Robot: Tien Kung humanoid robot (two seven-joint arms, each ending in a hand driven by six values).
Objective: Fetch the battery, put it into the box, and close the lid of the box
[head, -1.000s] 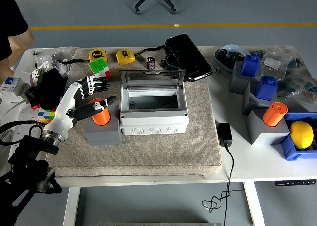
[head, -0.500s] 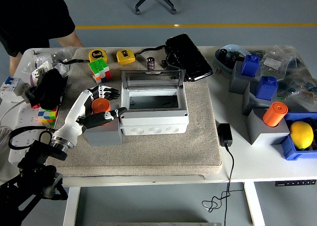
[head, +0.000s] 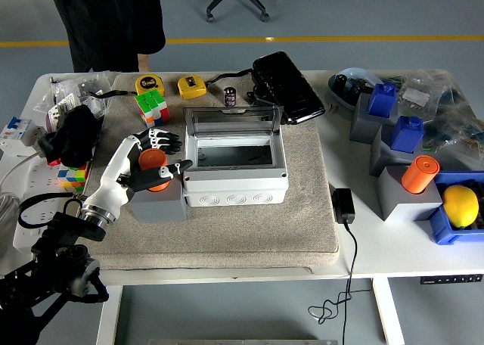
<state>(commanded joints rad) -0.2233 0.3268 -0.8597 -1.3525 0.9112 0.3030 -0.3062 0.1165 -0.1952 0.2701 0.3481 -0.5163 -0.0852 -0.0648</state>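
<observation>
An orange battery (head: 153,160) stands upright in a grey holder block (head: 159,205) on the beige mat, left of the box. My left hand (head: 160,157) is around it, still part open: the fingers (head: 162,140) lie behind it and the thumb crosses its front. The battery is still seated in the holder. The grey box (head: 236,184) stands at the middle of the mat. Its clear lid (head: 233,121) is up at the back and the inside shows nothing. The right arm is out of view.
A second orange battery (head: 420,172) stands in a grey holder at the right, by a blue bin with a lemon (head: 461,205). Rubik's cube (head: 151,107), tape measures (head: 191,85), small black cylinder (head: 230,96) and black case (head: 286,86) lie behind the box. A person in black (head: 113,20) stands at the far left.
My left hand has closed in on the orange battery, the thumb coming across its front. The person at the far side has walked to the right.
</observation>
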